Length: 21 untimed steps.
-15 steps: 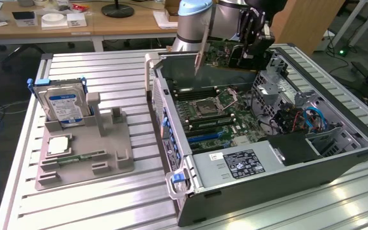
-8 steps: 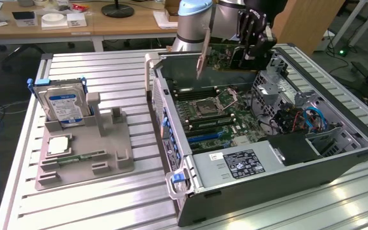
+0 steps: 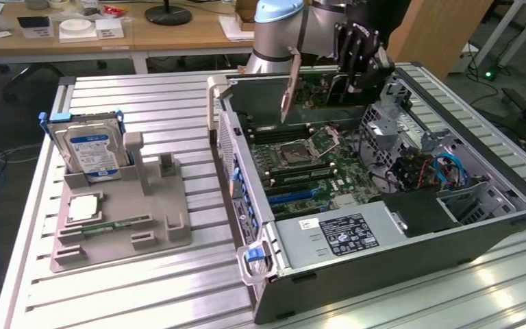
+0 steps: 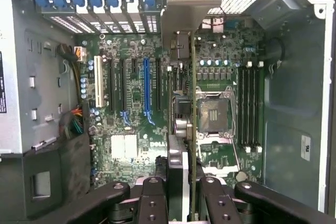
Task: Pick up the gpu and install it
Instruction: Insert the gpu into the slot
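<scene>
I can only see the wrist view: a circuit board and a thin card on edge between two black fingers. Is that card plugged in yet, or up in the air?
Observer: Up in the air. The gripper holds the graphics card over the far end of the open computer case; it looks clear of the slots.
Operator: Is there anything beside the case?
Observer: Yes, a grey holder on the exterior view's left of it, with a hard drive standing upright in it.
Operator: Anything else in that holder?
Observer: A square chip lying flat, and a small green memory stick next to it.
</scene>
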Motion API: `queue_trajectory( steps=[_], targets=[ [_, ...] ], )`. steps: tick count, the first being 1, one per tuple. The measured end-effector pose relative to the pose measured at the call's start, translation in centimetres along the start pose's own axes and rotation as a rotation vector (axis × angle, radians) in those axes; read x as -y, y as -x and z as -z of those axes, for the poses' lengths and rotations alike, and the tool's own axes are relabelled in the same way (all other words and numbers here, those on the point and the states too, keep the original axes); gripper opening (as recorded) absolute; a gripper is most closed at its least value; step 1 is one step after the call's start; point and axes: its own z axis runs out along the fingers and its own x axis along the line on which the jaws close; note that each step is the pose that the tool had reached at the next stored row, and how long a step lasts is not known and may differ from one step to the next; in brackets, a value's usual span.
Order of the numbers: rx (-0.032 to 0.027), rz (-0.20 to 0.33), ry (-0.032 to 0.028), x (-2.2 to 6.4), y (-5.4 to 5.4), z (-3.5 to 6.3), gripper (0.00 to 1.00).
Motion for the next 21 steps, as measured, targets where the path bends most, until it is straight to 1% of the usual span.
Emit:
queue_trajectory(
  steps=[5, 9, 12, 13, 16, 18, 19, 21],
  targets=[
    [0.0000, -0.014, -0.0001, 0.01, -0.1, -0.87, 0.28],
    [0.0000, -0.037, -0.0007, 0.00, 0.1, -1.38, 0.28],
    [0.0002, -0.038, -0.0007, -0.02, 0.1, -1.91, 0.28],
    [0.0003, -0.038, -0.0008, -0.15, 0.1, -2.11, 0.28],
    [0.0008, -0.033, -0.0053, -0.34, 0.1, -2.60, 0.28],
    [0.0034, -0.011, -0.0047, -0.36, 0.1, -2.87, 0.28],
    [0.0057, 0.001, -0.0043, -0.38, 0.1, -3.01, 0.28],
    [0.0074, 0.007, -0.0042, -0.47, 0.0, -3.37, 0.28]
  ],
)
